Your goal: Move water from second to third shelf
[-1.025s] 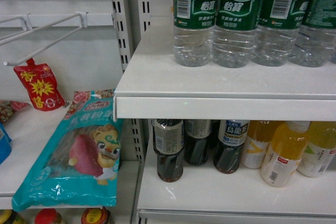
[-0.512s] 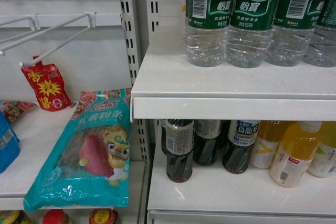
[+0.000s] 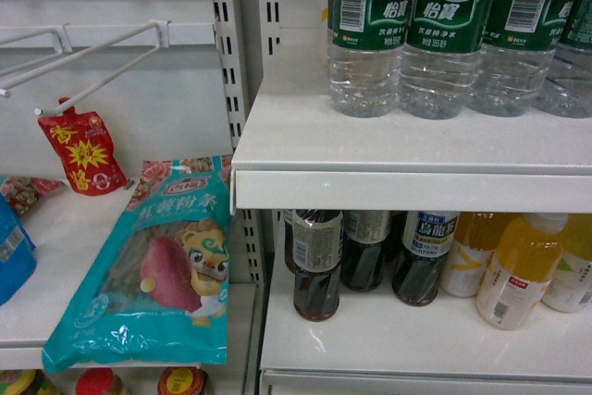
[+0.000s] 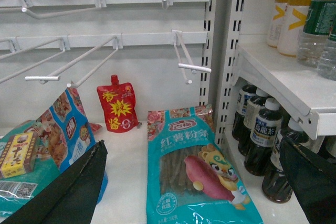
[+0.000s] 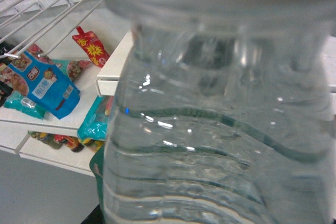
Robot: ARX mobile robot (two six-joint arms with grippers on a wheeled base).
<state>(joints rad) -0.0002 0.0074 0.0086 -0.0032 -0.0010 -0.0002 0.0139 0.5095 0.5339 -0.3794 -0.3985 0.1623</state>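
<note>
A clear ribbed water bottle fills the right wrist view at very close range, hanging out in front of the shelving with the floor below it. A strip of its green label shows at the lower left. It hides my right gripper's fingers, which hold it. Several more water bottles with green labels stand in a row on the upper white shelf in the head view. My left gripper is open and holds nothing, low in front of the left bay. Neither gripper shows in the head view.
Dark tea bottles and yellow juice bottles stand on the shelf under the water. In the left bay lie a teal noodle packet and a red pouch, with wire hooks jutting out above them.
The head view shifted early on, so the shelves slid a little to the right in the picture. Since half a second ago nothing has visibly moved.
</note>
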